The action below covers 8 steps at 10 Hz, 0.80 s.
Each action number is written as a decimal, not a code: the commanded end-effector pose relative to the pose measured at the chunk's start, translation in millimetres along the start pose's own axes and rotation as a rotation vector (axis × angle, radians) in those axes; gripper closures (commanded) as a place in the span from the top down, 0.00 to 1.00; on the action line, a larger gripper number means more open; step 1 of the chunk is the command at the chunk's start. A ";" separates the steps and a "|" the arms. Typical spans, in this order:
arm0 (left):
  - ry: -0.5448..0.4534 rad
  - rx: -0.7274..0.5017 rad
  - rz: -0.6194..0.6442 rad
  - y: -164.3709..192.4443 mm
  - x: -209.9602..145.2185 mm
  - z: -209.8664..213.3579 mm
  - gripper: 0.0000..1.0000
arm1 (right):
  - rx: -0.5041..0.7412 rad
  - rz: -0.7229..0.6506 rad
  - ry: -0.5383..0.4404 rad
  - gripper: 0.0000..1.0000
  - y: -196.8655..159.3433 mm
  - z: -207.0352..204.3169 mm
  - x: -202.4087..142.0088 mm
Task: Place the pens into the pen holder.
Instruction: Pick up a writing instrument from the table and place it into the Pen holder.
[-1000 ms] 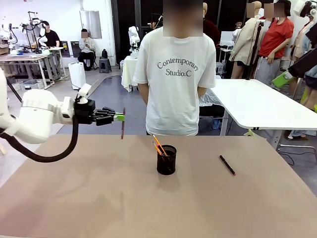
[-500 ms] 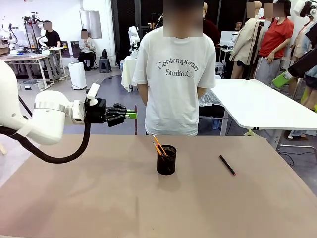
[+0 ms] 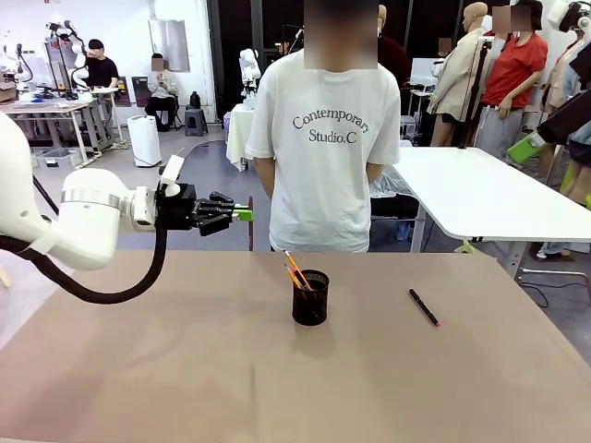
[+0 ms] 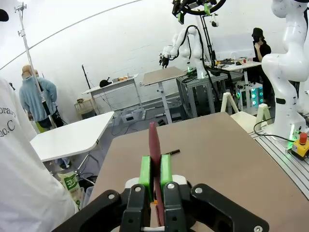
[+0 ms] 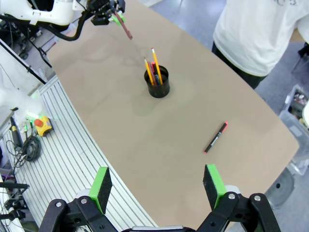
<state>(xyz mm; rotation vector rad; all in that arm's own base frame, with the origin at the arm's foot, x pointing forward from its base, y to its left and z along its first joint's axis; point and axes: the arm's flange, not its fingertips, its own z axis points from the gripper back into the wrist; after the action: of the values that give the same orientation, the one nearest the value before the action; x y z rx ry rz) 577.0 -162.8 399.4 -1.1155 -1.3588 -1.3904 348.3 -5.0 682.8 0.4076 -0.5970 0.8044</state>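
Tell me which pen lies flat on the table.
The black pen with a red end, right of the black wire-mesh pen holder. The pinkish-brown pen hangs in the left gripper; the yellow-orange pencils stand in the holder.

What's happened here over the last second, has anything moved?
The left arm's fingers, clamped on the pinkish-brown pen, carried it sideways toward the pen holder, then paused in the air. The holder, the pencils in it and the black pen lying beyond it stayed put.

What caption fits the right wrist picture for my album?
Open right gripper looks down on a black pen and the pen holder.
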 end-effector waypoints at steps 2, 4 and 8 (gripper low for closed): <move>-0.054 -0.062 0.038 -3.4 7.4 -26.3 0.00 | 0.011 -0.004 -0.013 1.00 0.9 0.7 2.1; -0.074 -0.061 0.028 -9.9 14.5 -56.4 0.00 | 0.011 -0.004 -0.013 1.00 0.9 0.7 2.1; -0.149 -0.166 0.023 -18.1 6.5 -106.6 0.00 | 0.011 -0.004 -0.013 1.00 0.9 0.7 2.1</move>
<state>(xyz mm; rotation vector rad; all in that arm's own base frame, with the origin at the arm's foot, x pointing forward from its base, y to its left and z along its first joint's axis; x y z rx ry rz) 545.1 -266.4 404.5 -1.3328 -1.3198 -1.4596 348.3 -5.0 682.8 0.4076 -0.5970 0.8045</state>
